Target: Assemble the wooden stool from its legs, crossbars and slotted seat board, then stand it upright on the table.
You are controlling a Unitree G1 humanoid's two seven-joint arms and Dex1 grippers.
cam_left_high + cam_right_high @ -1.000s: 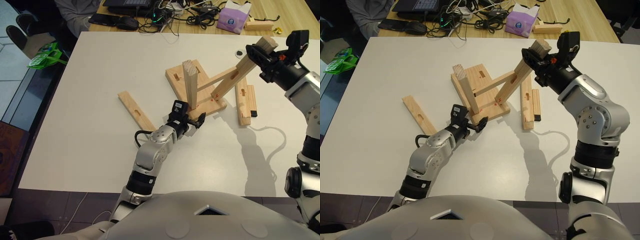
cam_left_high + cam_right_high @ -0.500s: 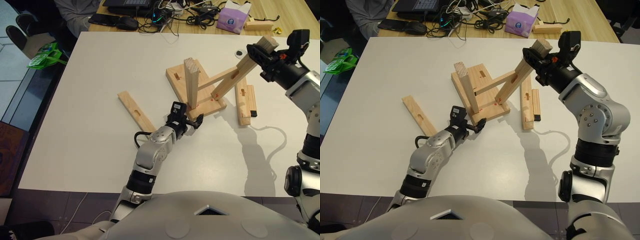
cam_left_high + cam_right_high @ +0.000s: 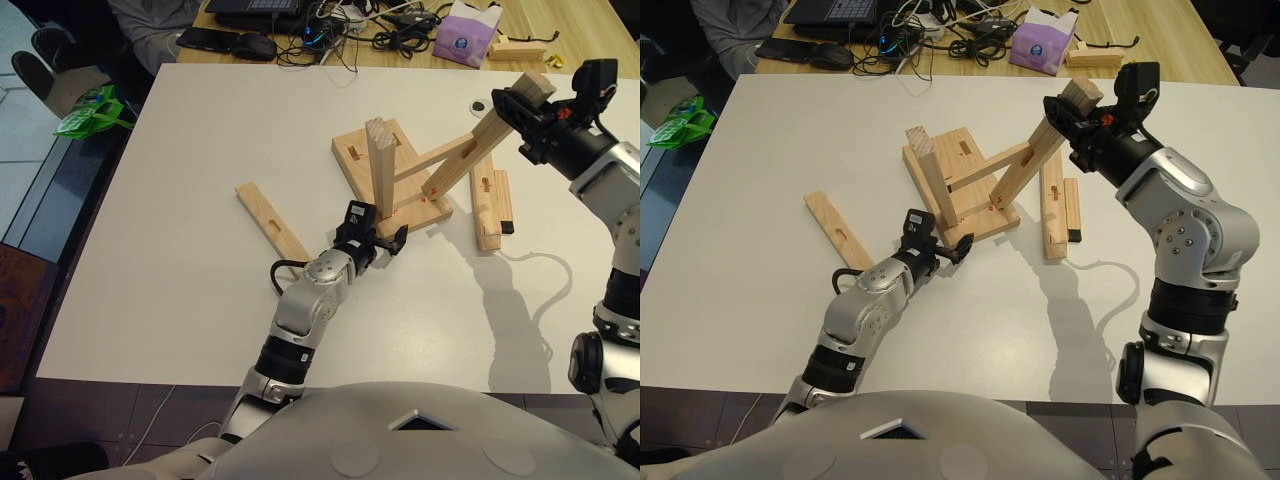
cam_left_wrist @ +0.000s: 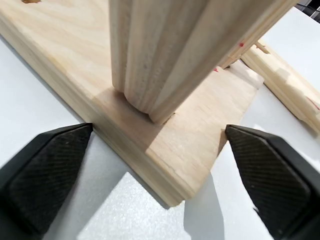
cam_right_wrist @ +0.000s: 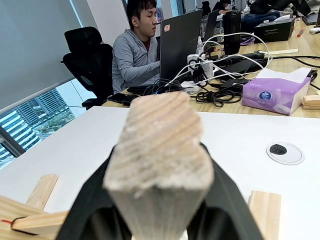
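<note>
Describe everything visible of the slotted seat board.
The seat board is a pale rectangular wooden slab lying flat on the table, two slots showing. An upright leg stands in it near its front edge; a tilted leg, held by the right gripper, meets its right corner. The open left gripper straddles its near corner.

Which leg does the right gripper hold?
The tilted leg, its top end in the right gripper. The other fitted leg stands upright in the seat board; loose pieces lie flat.
</note>
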